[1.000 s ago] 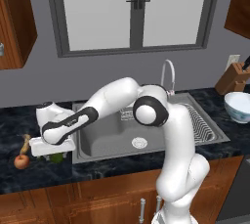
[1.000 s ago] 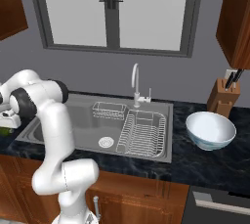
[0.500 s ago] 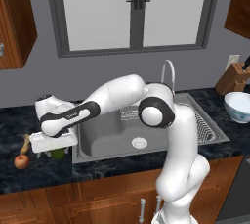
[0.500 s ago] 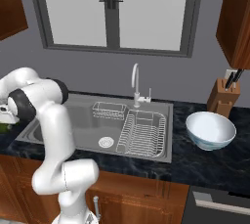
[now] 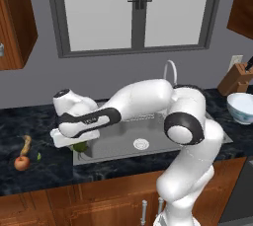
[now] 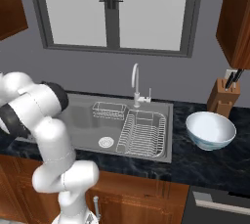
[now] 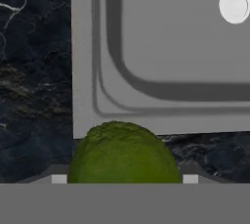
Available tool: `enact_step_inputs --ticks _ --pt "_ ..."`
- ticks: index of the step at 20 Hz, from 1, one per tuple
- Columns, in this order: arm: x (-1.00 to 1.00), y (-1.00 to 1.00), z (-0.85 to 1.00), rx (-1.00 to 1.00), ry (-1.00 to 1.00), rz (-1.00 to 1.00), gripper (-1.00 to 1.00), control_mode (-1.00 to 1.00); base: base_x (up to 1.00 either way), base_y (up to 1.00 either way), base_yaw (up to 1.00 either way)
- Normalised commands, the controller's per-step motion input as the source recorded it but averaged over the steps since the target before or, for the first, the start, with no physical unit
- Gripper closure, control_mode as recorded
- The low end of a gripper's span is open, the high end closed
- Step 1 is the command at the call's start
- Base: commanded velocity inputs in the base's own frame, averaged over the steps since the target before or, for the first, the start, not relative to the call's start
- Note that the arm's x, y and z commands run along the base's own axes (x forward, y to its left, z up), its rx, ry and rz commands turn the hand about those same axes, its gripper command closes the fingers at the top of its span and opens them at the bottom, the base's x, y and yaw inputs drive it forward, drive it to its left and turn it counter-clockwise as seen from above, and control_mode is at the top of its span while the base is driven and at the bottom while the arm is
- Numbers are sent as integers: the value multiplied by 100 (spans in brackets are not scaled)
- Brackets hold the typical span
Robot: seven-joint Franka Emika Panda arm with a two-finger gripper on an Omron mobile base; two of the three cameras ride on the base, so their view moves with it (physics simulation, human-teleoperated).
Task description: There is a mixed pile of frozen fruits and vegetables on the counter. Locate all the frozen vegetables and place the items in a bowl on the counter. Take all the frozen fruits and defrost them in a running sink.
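The gripper holds the green ball between its fingers, just above the near left corner of the sink. Carry it high across the sink to the bowl on the far surface. Release only above the bowl's middle.

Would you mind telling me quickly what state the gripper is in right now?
Gripper: shut on the green ball, which sits between its fingers, carried near the corner of the sink.
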Motion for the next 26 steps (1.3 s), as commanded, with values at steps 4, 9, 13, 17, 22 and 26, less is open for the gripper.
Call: enact_step_inputs --ticks 4,9,13,17,22,26 --pt "-27 -83 52 0 -10 0 100 -100 0 0 0" --pt "0 -72 77 4 0 0 100 -100 0 0 0" --pt "-1 -84 50 3 6 4 100 -100 0 0 0" --pt "0 -100 7 0 1 6 100 -100 0 0 0" --pt "-1 -100 0 0 -1 1 100 -100 0 0 0" --pt "0 -100 0 0 0 2 100 -100 0 0 0"
